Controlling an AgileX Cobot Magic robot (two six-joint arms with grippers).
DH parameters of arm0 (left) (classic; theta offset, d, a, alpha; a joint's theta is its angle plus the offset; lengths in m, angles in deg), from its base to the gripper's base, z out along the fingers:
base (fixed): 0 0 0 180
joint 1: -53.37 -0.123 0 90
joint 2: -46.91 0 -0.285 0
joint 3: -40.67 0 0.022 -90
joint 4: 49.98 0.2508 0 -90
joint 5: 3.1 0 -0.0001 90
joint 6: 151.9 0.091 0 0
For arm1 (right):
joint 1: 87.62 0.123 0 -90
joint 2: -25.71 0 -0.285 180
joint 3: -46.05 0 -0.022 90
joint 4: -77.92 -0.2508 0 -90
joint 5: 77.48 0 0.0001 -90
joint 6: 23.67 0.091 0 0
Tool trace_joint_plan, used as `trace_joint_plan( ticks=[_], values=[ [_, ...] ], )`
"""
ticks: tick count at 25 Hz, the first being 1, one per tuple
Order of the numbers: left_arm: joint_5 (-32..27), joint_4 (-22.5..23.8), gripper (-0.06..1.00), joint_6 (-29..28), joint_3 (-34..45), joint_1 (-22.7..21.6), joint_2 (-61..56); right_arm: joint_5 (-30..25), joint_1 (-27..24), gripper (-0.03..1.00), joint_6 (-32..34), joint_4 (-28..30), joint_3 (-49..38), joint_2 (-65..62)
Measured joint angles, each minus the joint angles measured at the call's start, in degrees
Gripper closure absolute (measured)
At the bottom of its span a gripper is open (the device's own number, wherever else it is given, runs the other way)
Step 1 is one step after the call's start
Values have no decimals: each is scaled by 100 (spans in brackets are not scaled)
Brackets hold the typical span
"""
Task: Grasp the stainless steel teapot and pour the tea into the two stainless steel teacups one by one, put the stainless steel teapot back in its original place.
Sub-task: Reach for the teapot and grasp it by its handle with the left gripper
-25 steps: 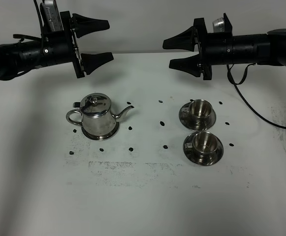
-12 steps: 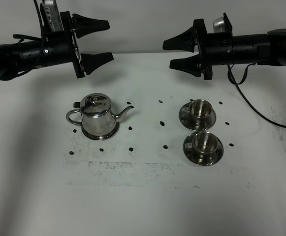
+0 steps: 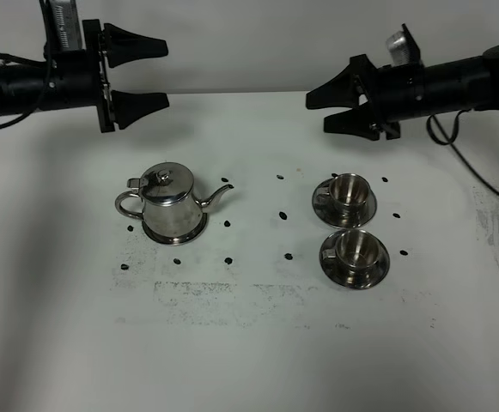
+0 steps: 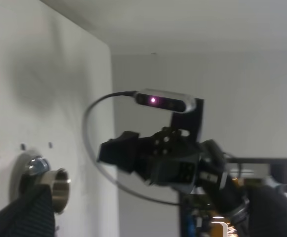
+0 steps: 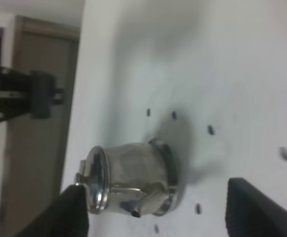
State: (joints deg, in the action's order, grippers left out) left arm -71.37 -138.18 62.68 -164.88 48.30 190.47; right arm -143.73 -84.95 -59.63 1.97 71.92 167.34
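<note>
The stainless steel teapot point(image 3: 170, 202) stands upright on the flat steel disc point(image 3: 175, 233) at the left of the table, spout pointing right, lid on. It also shows in the right wrist view point(image 5: 128, 177). The two stainless steel teacups stand on saucers at the right, the far cup point(image 3: 347, 190) and the near cup point(image 3: 355, 248). One cup shows in the left wrist view point(image 4: 54, 190). No tea is visible. My left gripper point(image 3: 165, 73) is open and empty, high above and behind the teapot. My right gripper point(image 3: 316, 113) is open and empty, high behind the cups.
The white table point(image 3: 249, 343) carries small black marks around the teapot and cups, and scuffed grey patches near the front. A black cable point(image 3: 481, 184) hangs from the right arm over the table's right side. The right arm shows in the left wrist view point(image 4: 173, 158).
Both arms have drawn outward: the left gripper moved left, the right gripper moved right and tilted down a little. Both stay open. Teapot and cups have not moved.
</note>
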Motion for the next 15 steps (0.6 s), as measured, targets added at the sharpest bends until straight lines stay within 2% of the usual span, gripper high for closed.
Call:
trace_joint_plan(
  ticks=[7, 13, 15],
  values=[
    [-16, 1074, 18, -104, 0, -234, -921, -12, -491, 41, 96, 987, 0, -890],
    [-16, 2111, 18, -215, 0, -588, -1924, -257, -651, 45, 416, 2606, 0, -1740],
    [-16, 2507, 18, -250, 0, -753, -2320, -299, -651, 45, 523, 2944, 0, -2090]
  ],
)
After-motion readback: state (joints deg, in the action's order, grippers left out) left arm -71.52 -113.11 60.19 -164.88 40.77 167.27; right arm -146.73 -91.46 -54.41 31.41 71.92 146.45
